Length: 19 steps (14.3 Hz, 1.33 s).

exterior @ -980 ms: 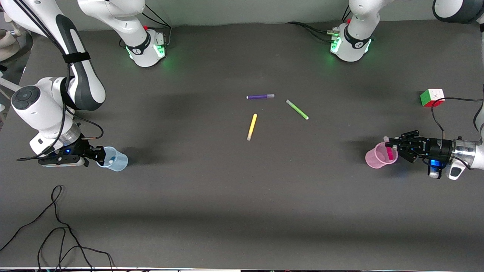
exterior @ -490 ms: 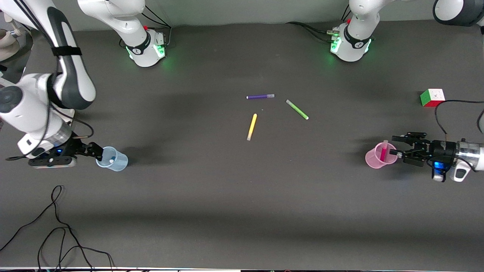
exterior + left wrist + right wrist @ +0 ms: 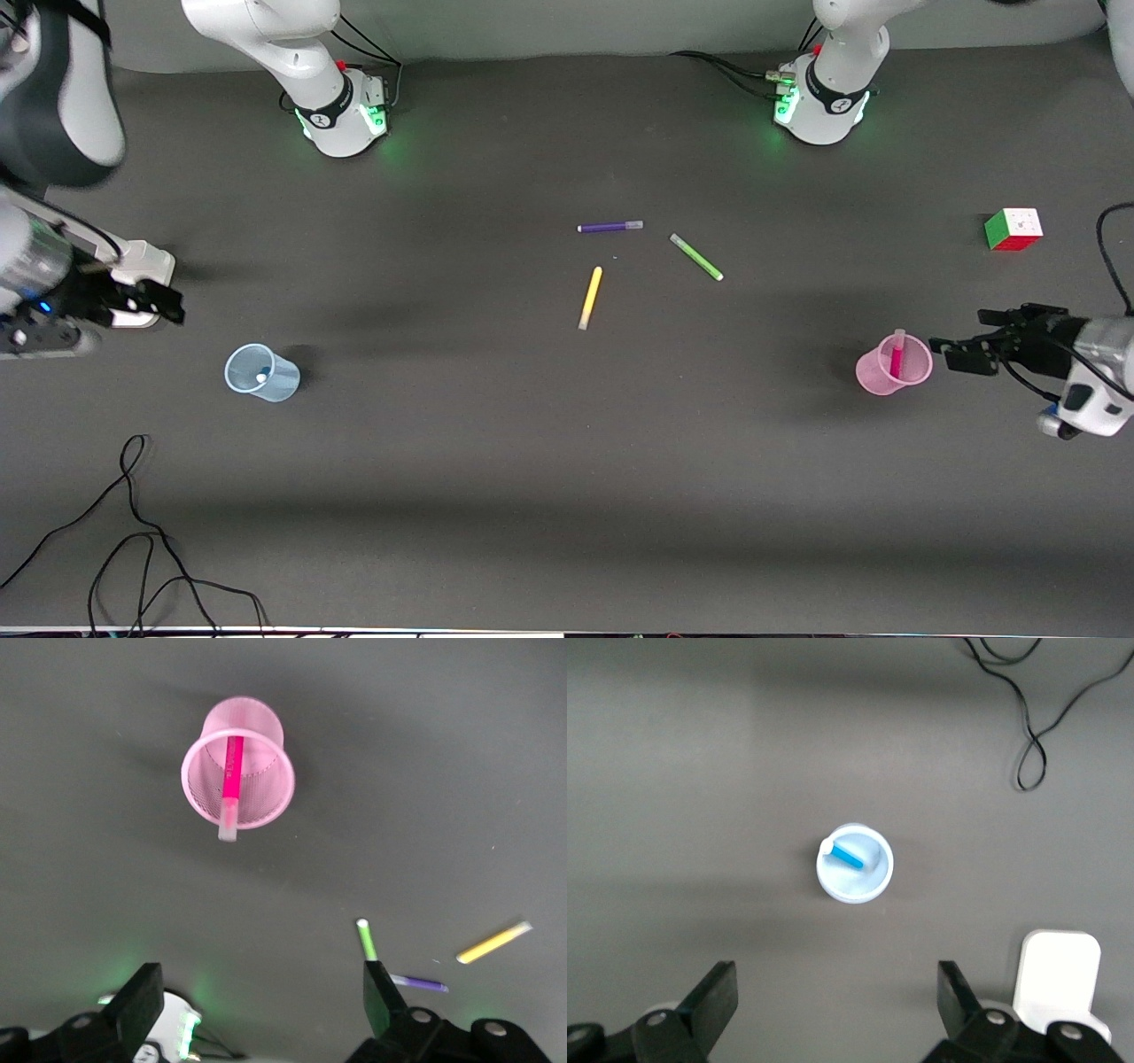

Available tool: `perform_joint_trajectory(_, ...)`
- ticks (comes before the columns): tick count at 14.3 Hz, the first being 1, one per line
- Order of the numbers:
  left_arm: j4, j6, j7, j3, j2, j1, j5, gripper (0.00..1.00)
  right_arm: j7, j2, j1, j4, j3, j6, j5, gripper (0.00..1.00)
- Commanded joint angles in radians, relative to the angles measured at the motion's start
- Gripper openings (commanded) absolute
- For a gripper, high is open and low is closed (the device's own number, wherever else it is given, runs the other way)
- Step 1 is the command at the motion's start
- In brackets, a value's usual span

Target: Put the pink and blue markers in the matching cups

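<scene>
Two cups stand upright on the worktop [image 3: 532,496]: the pink cup [image 3: 893,372] toward the left arm's end holds the pink marker [image 3: 897,354], and the pale blue cup [image 3: 262,373] toward the right arm's end holds the blue marker [image 3: 849,855]. Left tool [image 3: 961,353], fingers apart and empty, hangs well above and clear of the pink cup; right tool [image 3: 159,301], fingers apart and empty, hangs clear of the blue cup. Mid-worktop lie a purple marker [image 3: 610,227], a lime-green marker [image 3: 696,257] and a yellow marker [image 3: 590,298], with a puzzle cube [image 3: 1013,229] near the left arm's end.
</scene>
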Motion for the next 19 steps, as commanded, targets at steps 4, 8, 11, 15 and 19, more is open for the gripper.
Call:
perform_joint_trajectory(4,-0.323,0.148,0.03,0.025,-0.401,-0.06,0.085,1.0,0.005,-0.102,0.004,0.055,0.04,-0.144,0.002,1.0)
perform_joint_trajectory(8,-0.522,0.28,0.082,0.025,-0.61,-0.076,0.085,1.0,0.002,-0.084,-0.005,0.053,0.031,-0.139,0.086,1.0)
perform_joint_trajectory(11,-0.561,0.339,0.201,0.029,-0.65,-0.07,0.084,1.0,0.001,-0.073,-0.005,0.059,0.032,-0.138,0.085,1.0)
perform_joint_trajectory(15,-0.503,0.322,0.291,0.035,-0.616,-0.06,0.081,1.0,0.004,-0.055,-0.002,0.089,0.038,-0.135,0.083,1.0)
perform_joint_trajectory(19,-0.424,0.268,0.335,0.035,-0.564,-0.04,0.079,1.0,0.045,-0.037,0.002,0.102,0.042,-0.139,0.091,1.0)
